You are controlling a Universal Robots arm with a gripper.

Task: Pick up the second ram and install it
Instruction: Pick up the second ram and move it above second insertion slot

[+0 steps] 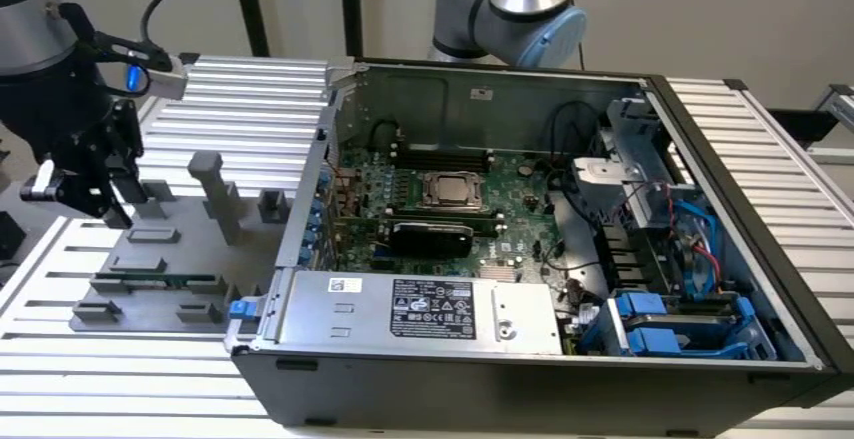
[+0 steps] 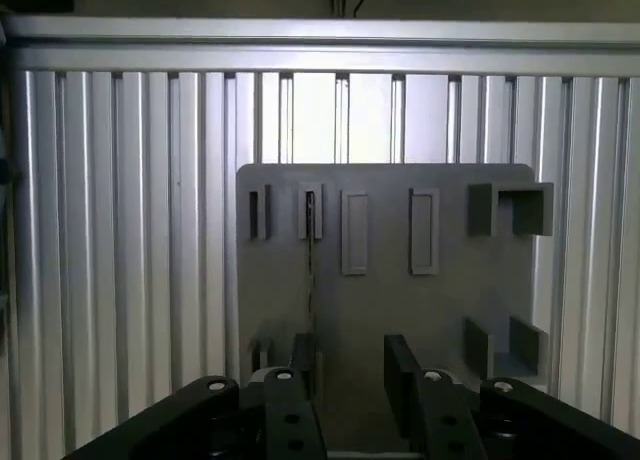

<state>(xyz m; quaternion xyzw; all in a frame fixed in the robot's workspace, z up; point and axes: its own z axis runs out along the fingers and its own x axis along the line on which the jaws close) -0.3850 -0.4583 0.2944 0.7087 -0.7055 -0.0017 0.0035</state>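
Observation:
The second ram (image 1: 163, 281) is a thin green stick standing on edge in the grey fixture plate (image 1: 174, 244) at the exterior view's left. The wrist view looks down on it edge-on, as a thin dark line (image 2: 311, 270) running from a slot block across the plate (image 2: 390, 310). My gripper (image 1: 104, 197) hangs above the plate's far left part, higher than the stick and apart from it. In the wrist view the gripper (image 2: 352, 375) is open, its black fingers (image 2: 402, 375) spread with nothing between them; one finger lies close beside the ram's line.
The open computer case (image 1: 747, 219) stands to the exterior view's right of the plate, with the motherboard (image 1: 521, 174) and its long black slots (image 1: 447, 157) inside. Grey blocks (image 1: 214, 194) rise from the plate. A second arm's base (image 1: 514, 4) stands behind the case. Ribbed aluminium table (image 1: 240, 99) all around.

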